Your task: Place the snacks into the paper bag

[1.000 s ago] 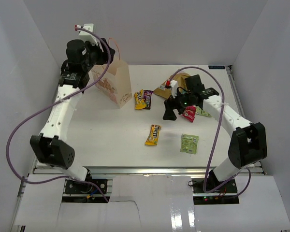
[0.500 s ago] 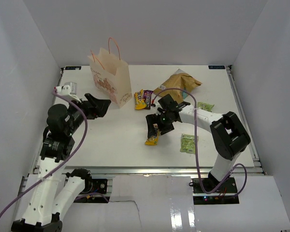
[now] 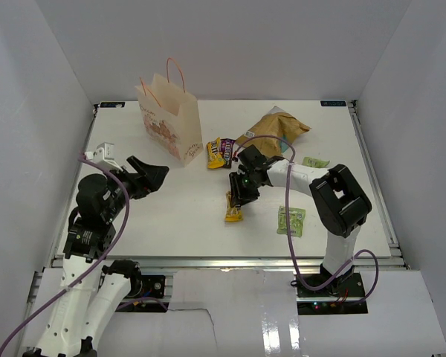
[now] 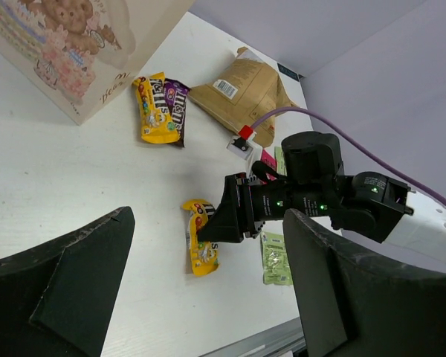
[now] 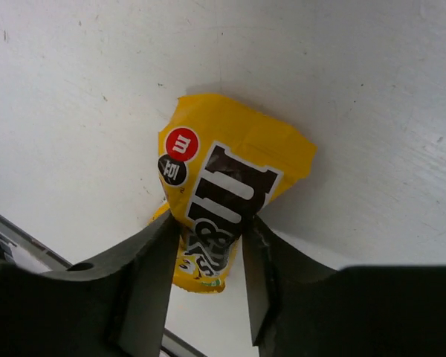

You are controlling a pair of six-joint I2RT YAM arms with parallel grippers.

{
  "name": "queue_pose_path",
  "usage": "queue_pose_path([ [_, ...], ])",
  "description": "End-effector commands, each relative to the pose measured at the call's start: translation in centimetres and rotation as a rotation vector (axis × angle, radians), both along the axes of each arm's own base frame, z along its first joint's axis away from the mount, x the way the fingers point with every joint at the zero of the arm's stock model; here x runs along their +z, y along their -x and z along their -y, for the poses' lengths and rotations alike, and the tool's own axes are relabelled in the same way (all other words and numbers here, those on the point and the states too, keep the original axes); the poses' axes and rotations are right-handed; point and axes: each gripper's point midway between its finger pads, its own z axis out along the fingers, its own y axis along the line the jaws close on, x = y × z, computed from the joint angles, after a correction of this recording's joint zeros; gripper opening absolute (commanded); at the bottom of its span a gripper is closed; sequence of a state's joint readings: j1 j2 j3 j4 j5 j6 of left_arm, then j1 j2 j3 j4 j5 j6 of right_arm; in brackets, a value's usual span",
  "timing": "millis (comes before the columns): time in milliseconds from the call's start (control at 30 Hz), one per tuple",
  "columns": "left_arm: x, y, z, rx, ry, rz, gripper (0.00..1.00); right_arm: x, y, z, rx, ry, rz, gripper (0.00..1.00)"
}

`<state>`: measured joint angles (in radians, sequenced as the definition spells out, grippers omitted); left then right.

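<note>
Pinching the yellow packet [image 5: 223, 186] on the table [image 3: 178, 219], right gripper [image 5: 210, 227] clamps it around the middle. Risk: shallow grip on slick film, so packet may slip out on the carry to the bag [image 3: 171, 123], well apart at back left. Idle left gripper [image 3: 154, 169] wide open, empty.

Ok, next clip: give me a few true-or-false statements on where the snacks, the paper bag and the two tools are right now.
1. The paper bag stands upright. True.
2. The left tool holds a packet. False: it is open and empty.
3. The right tool is closed on the yellow M&M's packet. True: its fingers pinch the packet from both sides.
4. The chip bag is inside the paper bag. False: it lies on the table, to the right of the paper bag in the top view.
5. The near light green packet lies on the table, apart from the right tool. True.
</note>
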<state>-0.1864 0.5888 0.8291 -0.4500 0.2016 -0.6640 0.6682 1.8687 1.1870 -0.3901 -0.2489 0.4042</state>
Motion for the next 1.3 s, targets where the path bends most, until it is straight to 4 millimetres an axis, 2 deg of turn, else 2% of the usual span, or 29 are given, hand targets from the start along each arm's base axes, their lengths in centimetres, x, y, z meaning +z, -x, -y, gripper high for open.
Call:
queue_pose_path([
  [0, -1.2, 0.2, -0.2, 0.019, 0.021, -0.039, 0.91, 0.2, -1.1, 0.7, -0.003, 0.045, 0.079, 0.42],
  [33, -1.8, 0.2, -0.1, 0.015, 0.019, -0.051, 0.92, 0.5, -1.3, 0.7, 0.016, 0.042, 0.101, 0.39],
  [67, -1.8, 0.2, -0.1, 0.012, 0.018, -0.044, 0.92, 1.2, -1.7, 0.6, 0.025, 0.032, 0.129, 0.29],
  [133, -2.3, 0.3, 0.1, -0.003, 0.012, -0.034, 0.92, 2.4, -2.5, 0.4, 0.081, 0.014, 0.203, 0.19],
  [167, -2.1, 0.3, 0.1, -0.007, 0.012, -0.020, 0.92, 3.7, -2.8, 0.1, 0.104, -0.013, 0.246, 0.16],
  [233, -2.2, 0.5, 0.4, -0.025, 0.006, -0.009, 0.92, 5.8, -3.7, -0.6, 0.211, -0.063, 0.351, 0.15],
  [400, -3.5, 0.6, 0.7, -0.049, 0.001, -0.028, 0.92, 13.6, -5.1, -3.3, 0.484, -0.221, 0.629, 0.15],
  [433, -3.6, 0.6, 0.8, -0.054, 0.005, -0.031, 0.92, 16.3, -5.9, -4.3, 0.524, -0.254, 0.709, 0.15],
  [467, -4.1, 0.6, 0.9, -0.059, 0.004, -0.042, 0.92, 17.7, -6.3, -4.9, 0.587, -0.272, 0.772, 0.15],
  [500, -4.3, 0.7, 1.0, -0.063, 0.005, -0.046, 0.92, 21.0, -7.3, -5.8, 0.602, -0.301, 0.859, 0.15],
  [533, -4.4, 0.7, 1.0, -0.063, 0.007, -0.043, 0.92, 22.0, -8.0, -6.5, 0.623, -0.307, 0.899, 0.15],
  [600, -4.9, 0.8, 1.0, -0.067, 0.009, -0.050, 0.92, 25.2, -9.8, -7.6, 0.639, -0.317, 1.009, 0.15],
  [633, -5.0, 1.0, 1.1, -0.071, 0.011, -0.049, 0.92, 28.4, -11.6, -8.9, 0.627, -0.333, 1.091, 0.15],
  [700, -5.5, 1.2, 1.2, -0.083, 0.012, -0.054, 0.92, 31.9, -13.8, -10.0, 0.583, -0.331, 1.189, 0.16],
  [733, -5.5, 1.3, 1.3, -0.087, 0.017, -0.051, 0.92, 34.9, -15.1, -11.0, 0.549, -0.337, 1.273, 0.17],
  [800, -6.0, 1.4, 1.3, -0.088, 0.021, -0.058, 0.92, 38.4, -16.3, -12.1, 0.504, -0.358, 1.389, 0.18],
  [867, -6.1, 1.6, 1.4, -0.092, 0.026, -0.055, 0.92, 40.7, -16.9, -13.3, 0.447, -0.366, 1.495, 0.18],
  [900, -6.2, 1.6, 1.4, -0.093, 0.029, -0.058, 0.92, 43.0, -17.1, -13.8, 0.410, -0.389, 1.600, 0.18],
  [967, -6.2, 1.6, 1.5, -0.098, 0.036, -0.058, 0.92, 43.9, -18.0, -14.8, 0.341, -0.381, 1.672, 0.19],
  [1000, -6.2, 1.6, 1.6, -0.100, 0.038, -0.057, 0.92, 45.5, -18.3, -15.0, 0.293, -0.399, 1.738, 0.19],
  [1033, -6.1, 1.6, 1.6, -0.105, 0.040, -0.058, 0.92, 44.5, -19.4, -15.8, 0.263, -0.385, 1.744, 0.20],
  [1067, -6.1, 1.7, 1.8, -0.112, 0.041, -0.060, 0.92, 45.9, -19.6, -15.7, 0.233, -0.398, 1.788, 0.21],
  [1100, -6.1, 1.7, 1.9, -0.116, 0.044, -0.065, 0.92, 45.4, -20.4, -16.3, 0.212, -0.406, 1.817, 0.22],
  [1133, -6.1, 1.6, 1.9, -0.116, 0.045, -0.068, 0.92, 45.8, -20.5, -16.4, 0.202, -0.401, 1.848, 0.24],
  [1200, -6.2, 1.7, 2.0, -0.124, 0.051, -0.071, 0.92, 44.6, -21.1, -17.1, 0.199, -0.384, 1.881, 0.27],
  [1233, -6.4, 1.6, 2.1, -0.124, 0.057, -0.080, 0.92, 44.7, -21.0, -17.3, 0.192, -0.387, 1.908, 0.29],
  [1267, -6.4, 1.7, 2.1, -0.124, 0.062, -0.082, 0.92, 43.8, -21.3, -17.6, 0.203, -0.376, 1.900, 0.30],
])
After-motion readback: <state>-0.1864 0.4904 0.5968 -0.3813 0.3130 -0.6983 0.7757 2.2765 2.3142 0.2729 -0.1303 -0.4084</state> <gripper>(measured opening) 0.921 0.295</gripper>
